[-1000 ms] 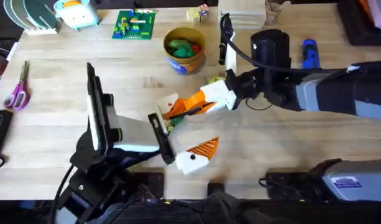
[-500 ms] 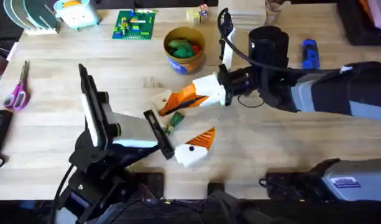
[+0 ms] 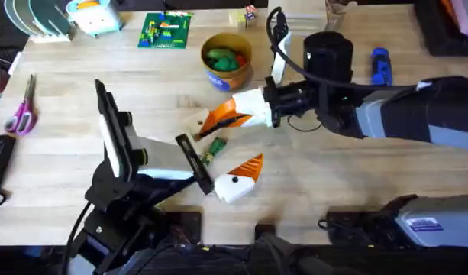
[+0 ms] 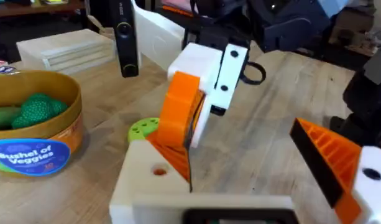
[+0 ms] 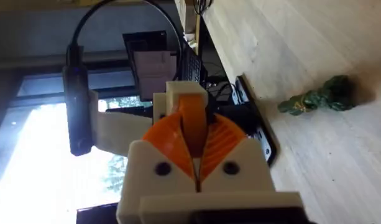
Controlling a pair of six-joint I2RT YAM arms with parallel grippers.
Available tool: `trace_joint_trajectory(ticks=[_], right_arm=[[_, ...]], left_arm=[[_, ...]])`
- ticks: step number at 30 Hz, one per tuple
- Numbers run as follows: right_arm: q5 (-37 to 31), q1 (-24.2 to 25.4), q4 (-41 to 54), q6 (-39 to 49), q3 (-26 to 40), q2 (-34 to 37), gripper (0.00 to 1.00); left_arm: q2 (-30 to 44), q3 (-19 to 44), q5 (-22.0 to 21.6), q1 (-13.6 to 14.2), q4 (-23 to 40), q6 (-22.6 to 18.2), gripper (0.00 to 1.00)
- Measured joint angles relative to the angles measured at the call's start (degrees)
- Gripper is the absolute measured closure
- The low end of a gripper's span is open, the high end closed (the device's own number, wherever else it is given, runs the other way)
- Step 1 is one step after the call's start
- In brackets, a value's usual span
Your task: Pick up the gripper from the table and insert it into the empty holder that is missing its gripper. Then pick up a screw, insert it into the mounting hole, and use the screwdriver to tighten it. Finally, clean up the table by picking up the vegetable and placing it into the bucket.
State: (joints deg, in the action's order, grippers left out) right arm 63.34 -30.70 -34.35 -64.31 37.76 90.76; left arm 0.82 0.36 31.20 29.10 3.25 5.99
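Now right gripper [image 3: 218, 122] jaws pinching the orange gripper [image 5: 191, 121], vegetable [image 3: 212, 148] just below, left gripper [image 3: 218, 172] jaws spread.

Yellow bucket [image 3: 227, 59] with blue label; dark-green vegetable [image 3: 212, 149]; orange ribbed gripper [image 5: 191, 126], apparently between white fingers.

— Could you make out the vegetable [image 3: 213, 148]?
— Only partly; the left arm's black bar [image 3: 192, 162] covered one end overhead.
— And the bucket [image 4: 38, 146]?
— The left wrist view's edge cut it off.
— The scissors [image 3: 21, 109]?
— Small overhead, but plain to see.
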Motion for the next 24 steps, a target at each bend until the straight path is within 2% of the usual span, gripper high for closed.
trace_joint_trajectory(ticks=[21,24], right_arm=[[-3.9,-1.6,-0.4,0.2,0.4,0.0,0.994],[-3.7,-1.5,-0.4,0.5,0.4,0.0,0.943]], left_arm=[[0.0,0.0,-2.2,-0.2,0.0,0.5,0.008],[0.0,0.0,-2.1,-0.2,0.0,0.5,0.008]])
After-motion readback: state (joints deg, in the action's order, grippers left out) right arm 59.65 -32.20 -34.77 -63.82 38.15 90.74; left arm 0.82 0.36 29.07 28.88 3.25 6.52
